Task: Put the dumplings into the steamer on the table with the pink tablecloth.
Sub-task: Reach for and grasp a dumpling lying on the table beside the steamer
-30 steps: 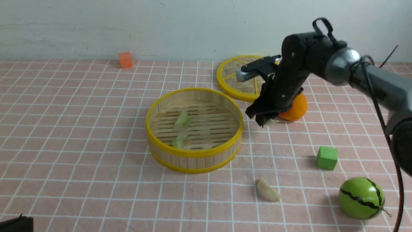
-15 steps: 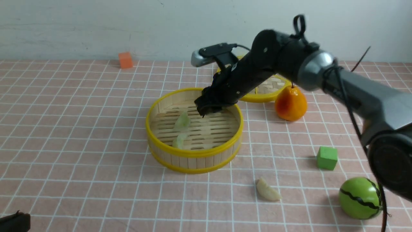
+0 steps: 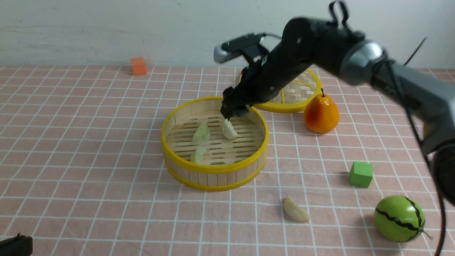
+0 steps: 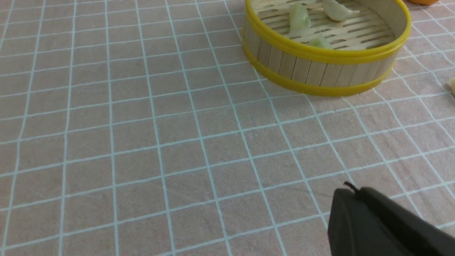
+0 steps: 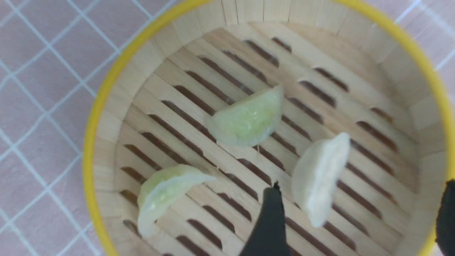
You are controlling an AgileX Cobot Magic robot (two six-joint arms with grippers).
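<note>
The steamer stands mid-table on the pink tablecloth. Inside it are two pale green dumplings and a cream-white one. My right gripper hovers open over the steamer's far side. The white dumpling sits free between and below its fingers, touching neither. Another white dumpling lies on the cloth in front of the steamer, to the right. My left gripper is shut and empty, high over the cloth at the near left corner.
The flat woven lid lies behind the steamer, partly hidden by my right arm. An orange pear, a green cube and a green striped melon stand to the right. An orange cube sits by the back wall.
My right arm swung from beside the pear to over the steamer with a white dumpling. Its jaws opened and the dumpling now lies in the steamer. The left gripper stayed put.
</note>
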